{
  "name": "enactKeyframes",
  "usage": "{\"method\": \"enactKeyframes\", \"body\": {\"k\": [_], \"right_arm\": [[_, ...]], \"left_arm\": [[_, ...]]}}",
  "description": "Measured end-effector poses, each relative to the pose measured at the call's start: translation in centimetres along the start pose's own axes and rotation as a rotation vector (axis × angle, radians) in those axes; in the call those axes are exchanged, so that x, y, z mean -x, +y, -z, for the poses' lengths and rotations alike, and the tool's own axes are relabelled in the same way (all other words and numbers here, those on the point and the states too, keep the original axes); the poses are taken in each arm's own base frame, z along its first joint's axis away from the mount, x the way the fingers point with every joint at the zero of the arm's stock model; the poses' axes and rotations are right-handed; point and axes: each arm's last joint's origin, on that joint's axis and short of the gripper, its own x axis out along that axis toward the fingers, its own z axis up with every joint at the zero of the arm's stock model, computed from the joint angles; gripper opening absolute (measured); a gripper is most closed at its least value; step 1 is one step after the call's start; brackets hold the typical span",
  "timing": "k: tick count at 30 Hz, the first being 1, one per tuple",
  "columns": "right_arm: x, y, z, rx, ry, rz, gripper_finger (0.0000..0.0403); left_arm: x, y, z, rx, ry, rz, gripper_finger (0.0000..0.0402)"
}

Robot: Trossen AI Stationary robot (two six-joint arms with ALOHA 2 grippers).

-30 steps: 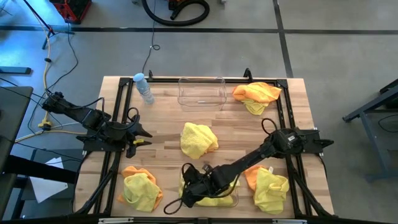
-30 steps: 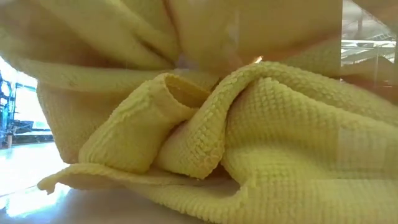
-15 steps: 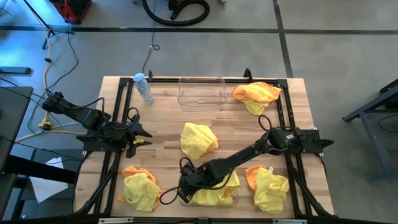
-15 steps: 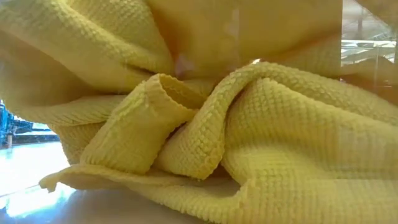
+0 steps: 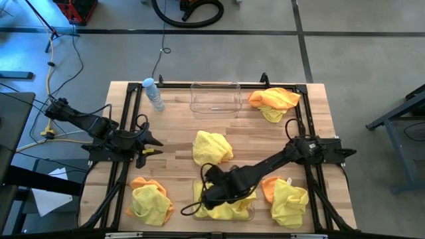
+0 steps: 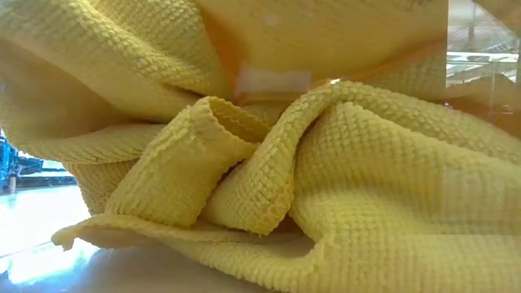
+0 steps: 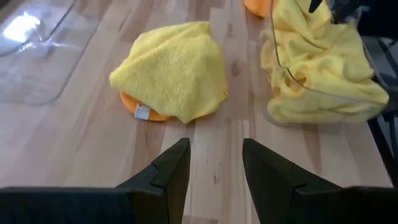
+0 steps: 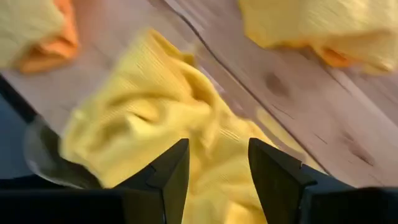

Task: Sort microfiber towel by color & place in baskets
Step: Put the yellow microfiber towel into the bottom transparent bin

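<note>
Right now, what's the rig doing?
Sorting towels by color. The right claw is open above the near basket, which holds yellow towels; nothing is in its grip. The left claw waits open at the table's left side. The far basket has nothing in it. Mixed yellow and orange piles lie loose at the near left, near right and far right, plus a yellow towel over an orange one mid-table.

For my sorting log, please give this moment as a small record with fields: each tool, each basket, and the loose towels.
right tool: open, above near basket, holds nothing
left tool: open, waiting at table's left side
near basket: holds yellow towels
far basket: no towel inside
loose towels: centre pile, far right pile, near left pile, near right pile
</note>
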Motion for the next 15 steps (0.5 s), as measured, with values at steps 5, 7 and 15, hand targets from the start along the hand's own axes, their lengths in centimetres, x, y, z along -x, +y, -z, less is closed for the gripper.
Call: {"method": "enactKeyframes", "body": {"k": [5,7,15], "right_arm": [[0.6,-0.8,1.6,0.070,-0.011,0.128,0.0157],[0.8,-1.2,2.2,0.101,-0.014,0.185,0.0153],[2.7,-1.7,4.0,0.296,-0.097,0.199,0.0131]], "left_arm": [[-1.7,-0.7,0.2,0.065,0.093,-0.030,0.0135],[-2.5,-1.0,0.1,0.093,0.132,-0.055,0.0135],[-5.1,-3.5,-3.2,0.132,0.184,-0.137,0.0135]]}}
